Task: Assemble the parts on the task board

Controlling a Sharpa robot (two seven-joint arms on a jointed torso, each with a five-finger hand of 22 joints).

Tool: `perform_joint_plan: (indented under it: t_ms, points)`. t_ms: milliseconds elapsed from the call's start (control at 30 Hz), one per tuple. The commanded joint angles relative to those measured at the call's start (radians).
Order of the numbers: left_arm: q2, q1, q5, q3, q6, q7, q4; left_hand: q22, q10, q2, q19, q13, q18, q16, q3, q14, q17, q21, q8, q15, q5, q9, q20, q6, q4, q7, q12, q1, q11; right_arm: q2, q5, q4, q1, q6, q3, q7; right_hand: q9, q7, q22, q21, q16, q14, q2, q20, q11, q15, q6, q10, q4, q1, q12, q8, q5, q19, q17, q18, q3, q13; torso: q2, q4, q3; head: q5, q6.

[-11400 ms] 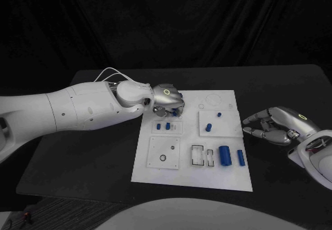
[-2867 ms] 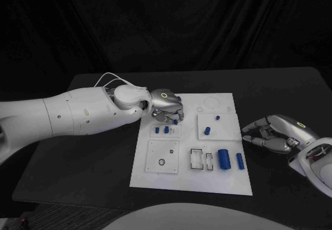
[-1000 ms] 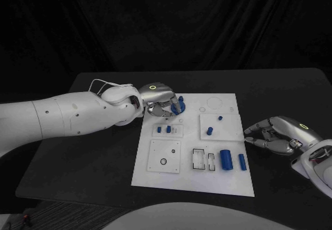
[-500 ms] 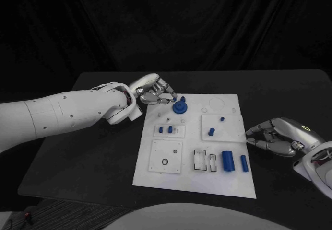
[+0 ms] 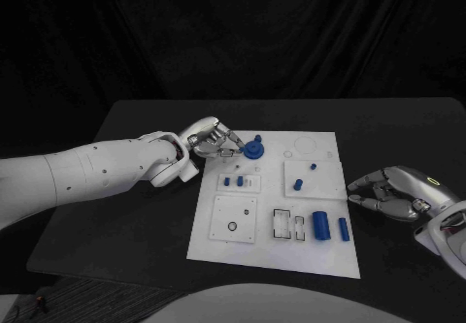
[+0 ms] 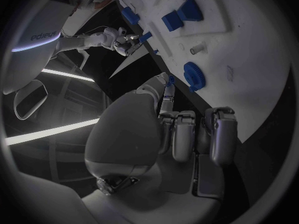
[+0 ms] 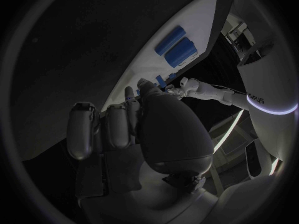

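The white task board (image 5: 223, 252) lies in the middle of the black table. A round blue gear (image 5: 254, 149) sits near the board's far left corner, also seen in the left wrist view as the gear (image 6: 194, 76). My left hand (image 5: 212, 142) hovers just left of the gear, fingertips holding a small blue part; the same hand (image 6: 181, 134) fills the left wrist view. Two small blue pegs (image 5: 233, 180) stand nearer me than the gear. My right hand (image 5: 393, 194) rests off the board's right edge with its fingers curled in on nothing.
More blue parts stand on the board: two pegs (image 5: 298, 183) on the right plate, and a thick cylinder (image 5: 320, 225) beside a thinner one (image 5: 343, 227) near the front. A black ring (image 5: 230, 227) lies on the front left plate. Bare table surrounds the board.
My left hand has closed on a small blue part and drawn back to the left with it. The gear stays on the board. The right hand has hardly moved.
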Motion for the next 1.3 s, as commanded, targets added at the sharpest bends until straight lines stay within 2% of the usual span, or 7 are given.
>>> perform_joint_plan:
  t_ms: [33, 233, 333, 667, 867, 1067, 1300]
  points:
    - [0.003, -0.009, 0.026, 0.001, -0.01, 0.05, -0.005, 0.236, 0.108, 0.001, 0.043, 0.263, -0.009, 0.003, -0.009, 0.104, 0.263, 0.0, 0.006, 0.006, 0.008, 0.02, 0.007, 0.007, -0.001, 0.001, 0.003, 0.008, 0.005, -0.003, -0.002, 0.002, -0.003, -0.002, 0.0, 0.002, 0.001, -0.001, 0.208, -0.005, -0.003, 0.035, 0.002, 0.001, -0.004, -0.006, 0.004, 0.0, 0.0, 0.01, -0.007, 0.004, -0.006, 0.033, -0.001, 0.003, -0.004, -0.429, 0.0, -0.0005, 0.0, 0.002, -0.006]
    - [0.0, -0.023, -0.004, 0.001, -0.019, 0.059, -0.016, 0.235, 0.108, 0.001, 0.041, 0.263, -0.008, 0.003, -0.013, 0.104, 0.263, -0.003, 0.006, 0.007, 0.017, 0.02, 0.008, 0.006, -0.005, 0.003, 0.003, 0.014, 0.006, -0.005, -0.002, 0.003, -0.005, -0.002, 0.0, 0.002, 0.001, -0.001, 0.208, -0.004, -0.003, 0.035, 0.002, 0.001, -0.005, -0.007, 0.003, -0.001, -0.002, 0.013, -0.009, 0.003, -0.007, 0.034, -0.003, 0.003, -0.003, -0.431, 0.0, -0.0004, 0.0008, 0.005, -0.011]
    - [-0.002, -0.031, -0.039, 0.001, -0.026, 0.064, -0.016, 0.236, 0.108, -0.001, 0.041, 0.263, -0.008, 0.003, -0.016, 0.104, 0.263, -0.002, 0.006, 0.007, 0.016, 0.02, 0.008, 0.006, -0.005, 0.003, 0.003, 0.013, 0.007, -0.006, -0.002, 0.004, -0.005, -0.001, 0.0, 0.002, 0.001, -0.001, 0.208, -0.004, -0.003, 0.035, 0.002, 0.001, -0.005, -0.007, 0.002, -0.001, -0.002, 0.014, -0.009, 0.003, -0.007, 0.034, -0.002, 0.003, -0.003, -0.431, 0.001, 0.0006, 0.0004, 0.009, -0.018]
    - [0.003, -0.048, -0.061, 0.001, -0.02, 0.062, -0.025, 0.235, 0.108, -0.001, 0.04, 0.263, -0.008, 0.003, -0.016, 0.104, 0.263, -0.003, 0.006, 0.007, 0.015, 0.02, 0.008, 0.006, -0.005, 0.003, 0.003, 0.013, 0.007, -0.006, -0.002, 0.005, -0.006, 0.002, 0.0, 0.001, 0.001, -0.001, 0.208, -0.004, -0.003, 0.035, 0.002, 0.001, -0.005, -0.007, 0.002, -0.001, -0.002, 0.014, -0.01, 0.003, -0.007, 0.033, -0.001, 0.003, -0.003, -0.432, 0.001, -0.0023, 0.0011, 0.01, -0.018]
    - [0.011, -0.055, -0.063, 0.001, -0.01, 0.057, -0.031, 0.235, 0.108, 0.0, 0.039, 0.263, -0.007, 0.003, -0.017, 0.104, 0.263, -0.004, 0.006, 0.008, 0.015, 0.02, 0.008, 0.006, -0.005, 0.003, 0.003, 0.013, 0.007, -0.007, -0.002, 0.006, -0.007, 0.004, 0.0, 0.001, 0.001, -0.002, 0.208, -0.004, -0.003, 0.035, 0.003, 0.001, -0.005, -0.007, 0.003, -0.001, -0.002, 0.016, -0.011, 0.003, -0.006, 0.033, -0.002, 0.003, -0.003, -0.433, 0.0, -0.0004, 0.0017, 0.006, -0.017]
    - [0.02, -0.062, -0.064, 0.001, -0.003, 0.053, -0.041, 0.235, 0.108, 0.0, 0.039, 0.263, -0.007, 0.003, -0.017, 0.104, 0.263, -0.004, 0.006, 0.008, 0.015, 0.02, 0.008, 0.006, -0.005, 0.003, 0.003, 0.013, 0.007, -0.007, -0.002, 0.006, -0.007, 0.004, 0.0, 0.001, 0.001, -0.002, 0.208, -0.004, -0.003, 0.035, 0.003, 0.001, -0.005, -0.007, 0.003, -0.002, -0.002, 0.016, -0.011, 0.003, -0.006, 0.033, -0.002, 0.003, -0.003, -0.433, 0.0, -0.003, 0.0014, 0.006, -0.016]
    - [0.028, -0.065, -0.064, 0.001, 0.003, 0.046, -0.05, 0.235, 0.108, 0.001, 0.039, 0.263, -0.007, 0.003, -0.018, 0.104, 0.263, -0.004, 0.005, 0.008, 0.015, 0.02, 0.008, 0.005, -0.005, 0.003, 0.003, 0.014, 0.007, -0.008, -0.002, 0.007, -0.007, 0.005, 0.0, 0.001, 0.001, -0.002, 0.208, -0.004, -0.003, 0.035, 0.003, 0.001, -0.005, -0.007, 0.003, -0.002, -0.003, 0.018, -0.011, 0.003, -0.006, 0.033, -0.001, 0.003, -0.002, -0.433, 0.0, -0.0022, 0.001, 0.005, -0.019]
